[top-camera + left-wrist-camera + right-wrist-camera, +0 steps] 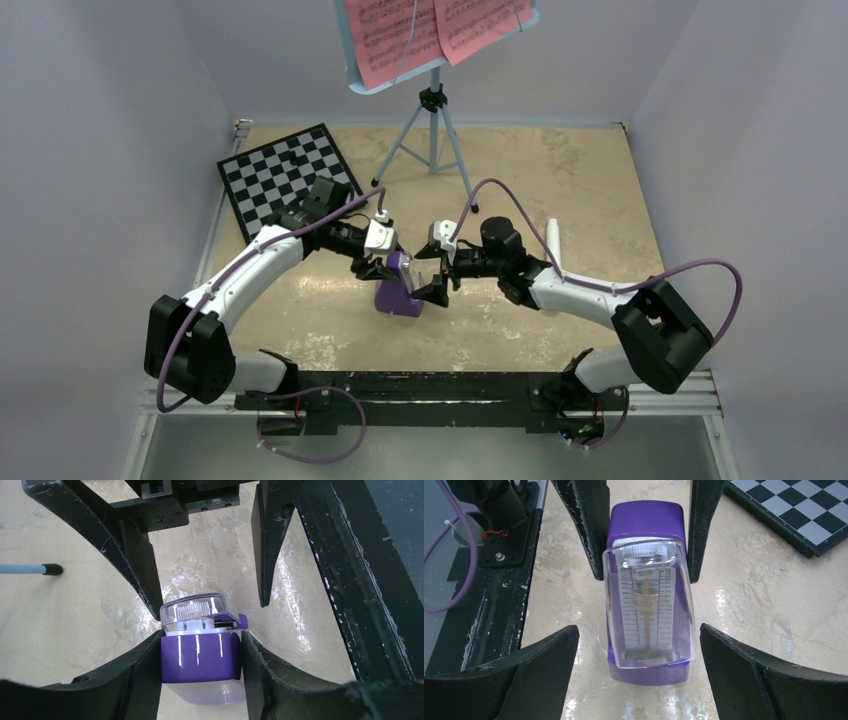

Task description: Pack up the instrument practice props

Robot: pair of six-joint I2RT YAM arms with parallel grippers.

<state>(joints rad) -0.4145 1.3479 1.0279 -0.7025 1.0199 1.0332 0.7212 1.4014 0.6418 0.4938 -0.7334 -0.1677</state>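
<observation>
The purple metronome (398, 298) with its clear cover is near the middle of the table (570, 180), between the two grippers. The left gripper (201, 637) is closed partway on it, one finger pressed to each side of the purple body. The right gripper (639, 630) is spread wide, with its fingers on either side of the clear cover and a gap on both sides; it holds nothing. Whether the base rests on the table or hangs just above it is hard to tell.

The music stand (434, 110) with pink pages (400, 35) is at the far edge. The chessboard (285, 175) lies by the far left corner. The white tube (552, 240) lies beside the right arm. Bare table runs from the metronome to the near edge.
</observation>
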